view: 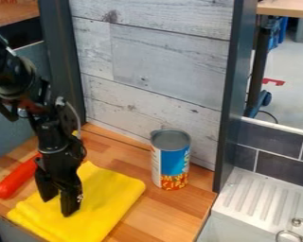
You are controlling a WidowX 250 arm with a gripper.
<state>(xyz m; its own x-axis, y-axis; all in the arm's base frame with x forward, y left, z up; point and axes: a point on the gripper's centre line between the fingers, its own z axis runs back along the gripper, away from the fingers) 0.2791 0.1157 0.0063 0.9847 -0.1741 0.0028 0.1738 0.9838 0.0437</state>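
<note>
The black gripper (57,205) hangs over the left part of a folded yellow cloth (113,191), its fingers apart and pointing down. Yellow shows in the gap between the fingertips; whether they touch the cloth I cannot tell. Just left of the gripper lies a long red object (16,180) with a rounded end, its far end partly hidden behind the arm. An opened, empty-looking can (171,160) with a blue, white and orange label stands upright to the right of the cloth, near the back wall.
Behind the wooden counter (157,208) rises a grey wood-look panel (157,61) between dark posts. A white ridged drainboard (258,196) with metal rings (299,235) on it is at the lower right. Dark tiles (277,165) line the wall there.
</note>
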